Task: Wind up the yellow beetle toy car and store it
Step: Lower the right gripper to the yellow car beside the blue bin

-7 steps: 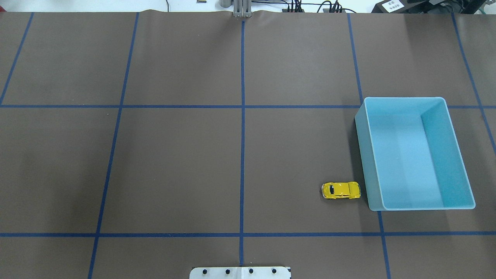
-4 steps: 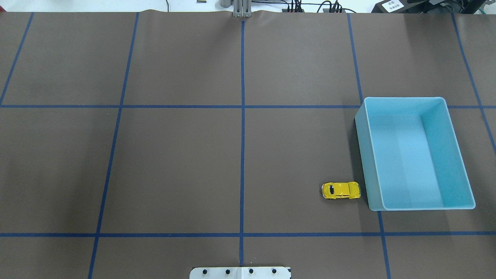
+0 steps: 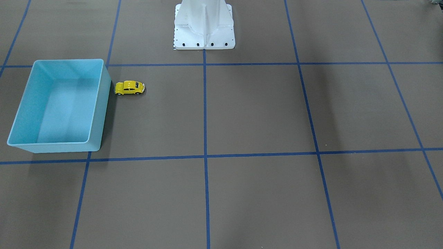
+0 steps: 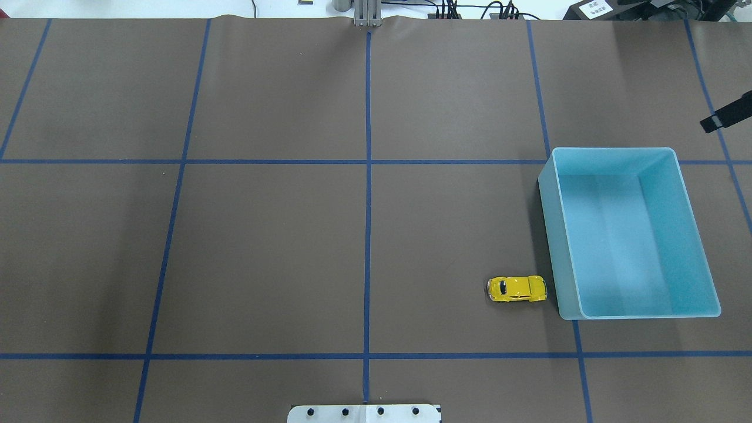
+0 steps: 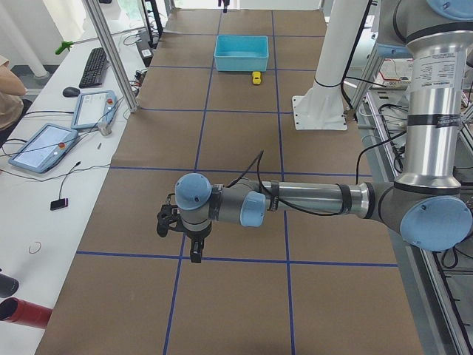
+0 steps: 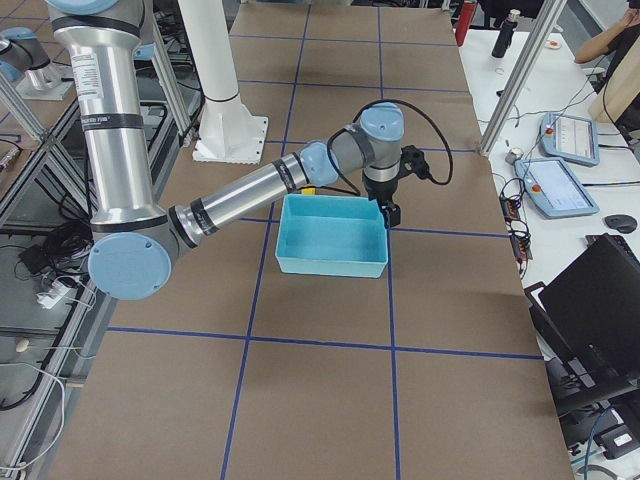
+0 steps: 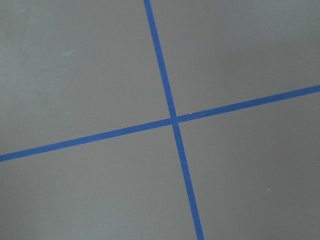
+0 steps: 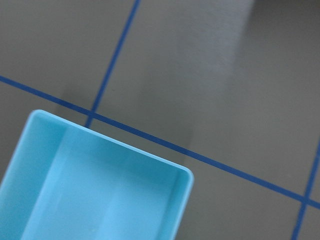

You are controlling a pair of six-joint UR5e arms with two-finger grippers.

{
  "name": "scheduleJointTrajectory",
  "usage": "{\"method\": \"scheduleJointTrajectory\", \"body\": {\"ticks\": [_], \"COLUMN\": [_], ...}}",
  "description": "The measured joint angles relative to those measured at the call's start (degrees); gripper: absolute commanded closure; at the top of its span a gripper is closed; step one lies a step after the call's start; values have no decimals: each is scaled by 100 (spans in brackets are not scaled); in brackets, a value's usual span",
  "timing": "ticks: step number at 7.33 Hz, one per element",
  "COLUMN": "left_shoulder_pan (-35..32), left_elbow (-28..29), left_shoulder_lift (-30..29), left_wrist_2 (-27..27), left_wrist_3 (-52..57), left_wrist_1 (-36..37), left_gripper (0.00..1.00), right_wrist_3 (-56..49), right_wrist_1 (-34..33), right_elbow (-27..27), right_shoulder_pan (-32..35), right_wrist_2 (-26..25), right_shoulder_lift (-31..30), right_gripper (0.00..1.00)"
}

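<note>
table [image 4: 264, 247]: brown cover | blue tape grid [image 4: 368, 235] | keyboard [image 5: 94, 66], teach pendant [image 5: 43, 146] on side desk

On my bench [image 4: 264, 235] the beetle toy car [image 4: 517, 289] stands in the right half, just left of the bin [image 4: 637, 154], by the bin's corner nearest the robot base [image 3: 204, 26]. My right pincer [image 6: 392, 212] hangs by the bin's far right corner. My left pincer [image 5: 195, 254] hovers over the bench's left end, well apart from both.

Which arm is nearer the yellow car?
The right arm: it reaches to the bin beside the car; the left arm hangs far from both.
</note>
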Motion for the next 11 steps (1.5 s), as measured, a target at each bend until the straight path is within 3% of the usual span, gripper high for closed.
{"method": "scheduleJointTrajectory", "body": {"ticks": [3,5,7,11], "left_shoulder_pan": [-32,-35,-36,-36], "left_elbow": [-16,-49,-59,-62], "left_shoulder_lift": [169,161,150,169], "left_wrist_2": [-42,-27,-9,6], "left_wrist_3": [-44,-42,-36,-33], "left_wrist_1": [-23,-21,-20,-20], "left_gripper": [0,0,0,0], "right_wrist_3": [-637,-1731,-2718,-2872], "right_wrist_1": [-1,-1,8,-13], "right_elbow": [859,1159,1176,707], "right_shoulder_pan": [-1473,-1937,-2295,-3281], "right_wrist_2": [-538,-725,-888,-1447], "right_shoulder_lift": [111,4,-128,112], "right_gripper": [0,0,0,0]}}
